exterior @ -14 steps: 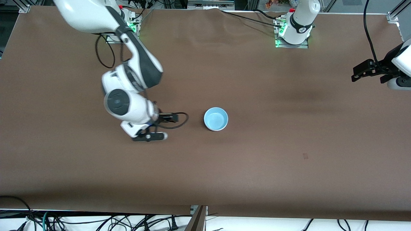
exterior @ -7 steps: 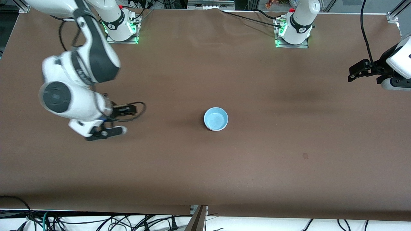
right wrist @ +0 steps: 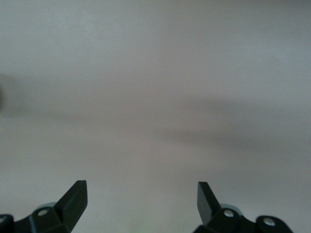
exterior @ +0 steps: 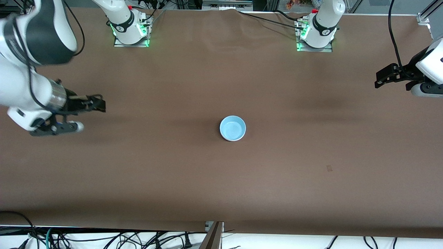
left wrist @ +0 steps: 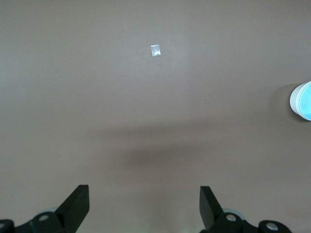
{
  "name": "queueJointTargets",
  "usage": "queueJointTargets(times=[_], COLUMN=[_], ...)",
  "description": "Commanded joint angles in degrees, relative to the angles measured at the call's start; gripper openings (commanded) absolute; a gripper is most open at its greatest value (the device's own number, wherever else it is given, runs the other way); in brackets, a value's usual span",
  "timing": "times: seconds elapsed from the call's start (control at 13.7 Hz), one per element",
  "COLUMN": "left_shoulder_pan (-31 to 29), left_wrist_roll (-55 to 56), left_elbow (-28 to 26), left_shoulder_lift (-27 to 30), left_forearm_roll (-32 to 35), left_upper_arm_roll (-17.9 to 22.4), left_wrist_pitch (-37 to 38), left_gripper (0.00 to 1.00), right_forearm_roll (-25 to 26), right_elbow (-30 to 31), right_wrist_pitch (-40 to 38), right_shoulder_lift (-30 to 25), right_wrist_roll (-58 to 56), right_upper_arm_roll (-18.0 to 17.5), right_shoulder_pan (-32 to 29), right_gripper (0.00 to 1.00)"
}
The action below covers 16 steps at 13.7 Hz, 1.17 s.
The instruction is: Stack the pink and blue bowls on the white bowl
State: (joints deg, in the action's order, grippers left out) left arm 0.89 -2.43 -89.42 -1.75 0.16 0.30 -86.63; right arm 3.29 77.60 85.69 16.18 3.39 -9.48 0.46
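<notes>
Blue bowl (exterior: 233,128): upright, mouth up, round so no long axis; mid-worktop, alone in view, nothing in it.
Stack: only blue rim and a pale side show; bowls beneath cannot be told.
Writing: none readable.
Worktop (exterior: 221,180): brown cover; small pale patch (exterior: 329,168) toward the left arm's end.
Right gripper (exterior: 95,103): jaws wide, empty, over the right arm's end.
Left gripper (exterior: 384,77): jaws wide, empty, over its own end.
</notes>
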Motion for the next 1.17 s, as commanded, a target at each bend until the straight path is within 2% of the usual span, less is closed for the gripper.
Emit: queueJointTargets(times=[0.0, 0.22, 0.36, 0.51, 0.73, 1.09], left_shoulder_pan=[0.1, 0.1, -0.1, -0.1, -0.1, -0.1], left_wrist_roll=[-0.1, -0.2, -0.3, -0.3, -0.2, -0.2], left_elbow=[1.4, 1.4, 1.4, 2.7, 2.7, 2.7], left_shoulder_lift=[-0.1, -0.1, -0.1, -0.1, -0.2, -0.3], left_forearm_roll=[0.6, 0.5, 0.5, 0.5, 0.5, 0.5], left_upper_arm_roll=[-0.7, -0.7, -0.7, -0.5, -0.5, -0.5], left_wrist_pitch=[1.4, 1.5, 1.4, 1.5, 1.5, 1.5], left_gripper=[1.00, 1.00, 1.00, 1.00, 1.00, 1.00], right_forearm_roll=[3.5, 3.7, 3.7, 3.7, 3.2, 3.0], right_elbow=[3.0, 3.3, 6.8, 7.4, 7.4, 7.3], right_wrist_pitch=[-0.1, -0.9, -1.7, -2.6, -7.0, -7.1], right_shoulder_lift=[-6.5, -9.2, -11.5, -12.0, -12.5, -12.2], right_wrist_roll=[0.0, -0.4, -0.9, -6.6, -6.6, -6.5], right_upper_arm_roll=[-0.5, -0.4, -0.5, -0.5, -0.3, -0.3], right_shoulder_pan=[-2.3, -4.8, -5.2, -5.3, -6.0, -6.1], right_gripper=[1.00, 1.00, 1.00, 1.00, 1.00, 1.00])
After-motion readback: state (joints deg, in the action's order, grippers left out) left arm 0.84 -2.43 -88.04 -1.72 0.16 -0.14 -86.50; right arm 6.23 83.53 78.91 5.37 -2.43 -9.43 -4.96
